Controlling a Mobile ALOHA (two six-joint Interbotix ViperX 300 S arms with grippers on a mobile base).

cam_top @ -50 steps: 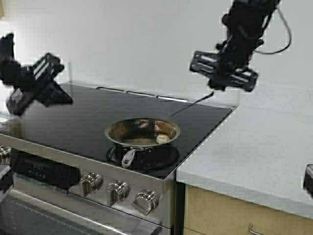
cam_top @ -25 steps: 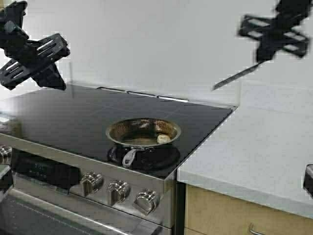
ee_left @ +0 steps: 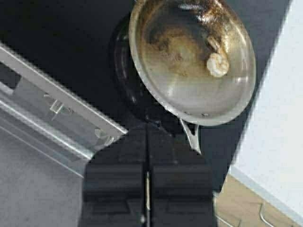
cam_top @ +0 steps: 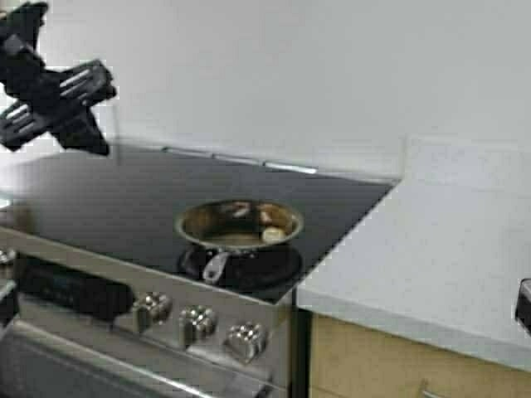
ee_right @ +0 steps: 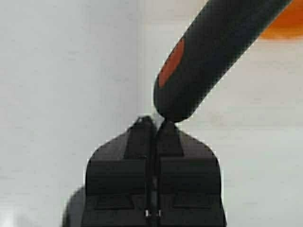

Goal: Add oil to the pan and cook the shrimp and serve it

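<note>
writing: none readable — the stove's dark display panel (cam_top: 70,286) shows only a smear of marks, and the knobs (cam_top: 195,322) carry nothing i can make out.
pan (cam_top: 239,225): sits on the front right burner of the black glass stove (cam_top: 99,199), its short silver handle (cam_top: 217,264) pointing toward the front edge, above the knobs. the inside is browned and tarnished.
shrimp (cam_top: 273,235): one small pale curled piece lying inside the pan, on the side nearer the worktop (cam_top: 431,257); from the left wrist it shows plainly (ee_left: 217,64) on the steel bottom, close to the rim.
oil: no jug shows in any view.
left pincer (cam_top: 58,104): raised high over the far left corner of the stove, well apart from the pan and above it, tilted so its black frame stands crosswise. from its own wrist camera the two black fingers (ee_left: 173,184) are pressed together with only a thin seam between them, and nothing is pinched. the pan lies beyond the fingertips in that view.
right pincer (ee_right: 154,124): out of the overhead view altogether. its wrist camera shows the fingers closed on the end of a black handle with an orange mark (ee_right: 208,52) — a utensil that juts away from the fingertips at a slant. behind it is pale wall or worktop and an orange shape (ee_right: 286,26) at the edge, too blurred to name.
worktop: pale speckled surface to the right of the stove, with a wooden cabinet front (cam_top: 390,361) beneath.
</note>
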